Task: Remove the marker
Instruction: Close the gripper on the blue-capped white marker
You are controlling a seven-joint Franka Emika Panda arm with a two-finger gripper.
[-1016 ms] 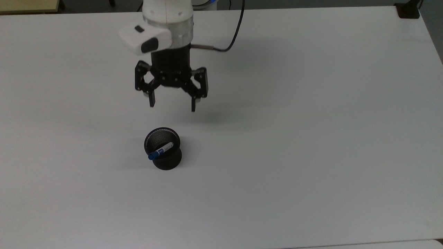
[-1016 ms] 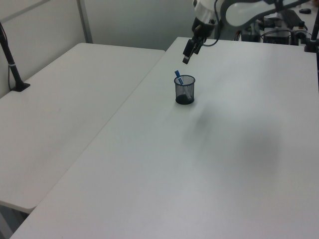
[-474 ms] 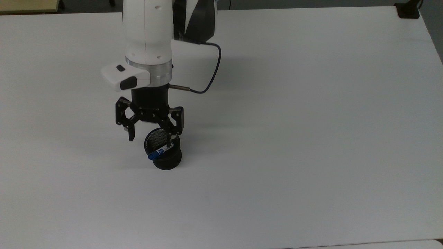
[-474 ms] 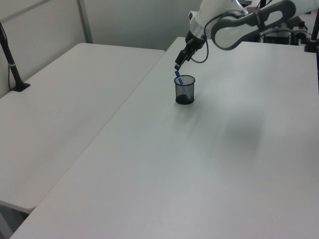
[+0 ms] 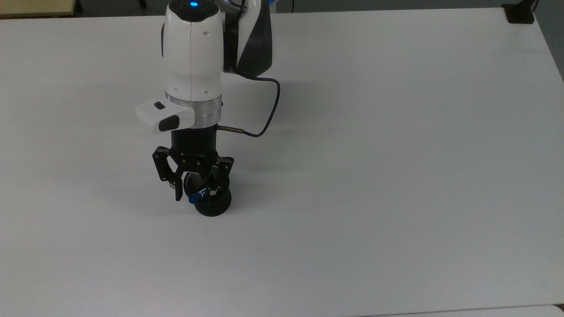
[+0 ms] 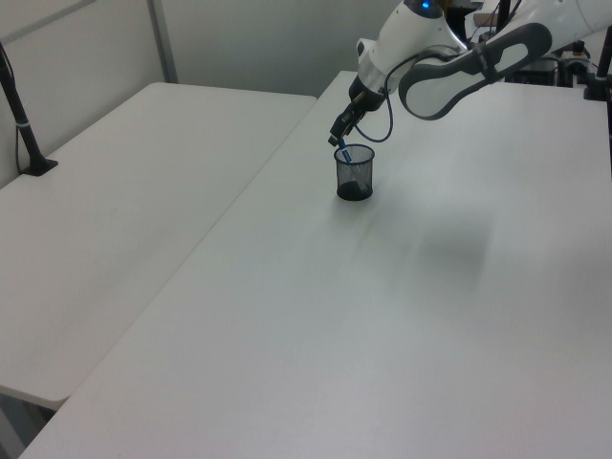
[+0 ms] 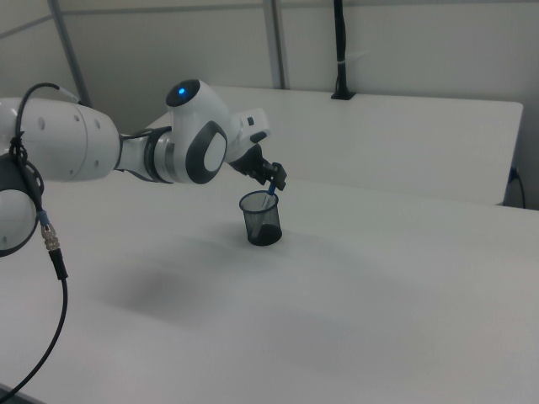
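Nearest in the top view, the black mesh cup (image 5: pixel 213 203) stands upright on the white table (image 5: pixel 396 176), as it did a second ago. The marker (image 5: pixel 197 197) leans inside it, its blue cap poking over the rim toward the top view's left; in the left view the marker (image 6: pixel 343 153) rises from the cup (image 6: pixel 354 173) at the same tilt as before.

Just above the cup sits the gripper (image 5: pixel 197 189). A second ago it hung well behind the cup with its fingers spread wide; half a second ago it reached the rim. Now it is lower, and its fingers have drawn closer together, one on each side of the marker's capped end. They remain partly open: a gap shows beside the cap, and no firm grip on the marker is visible.

In the right view the gripper (image 7: pixel 271 179) is at the marker's top above the cup (image 7: pixel 261 219).

Behind it the white arm (image 5: pixel 192 53) now stretches farther over the table, with its cable (image 5: pixel 269 110) looping to the top view's right.
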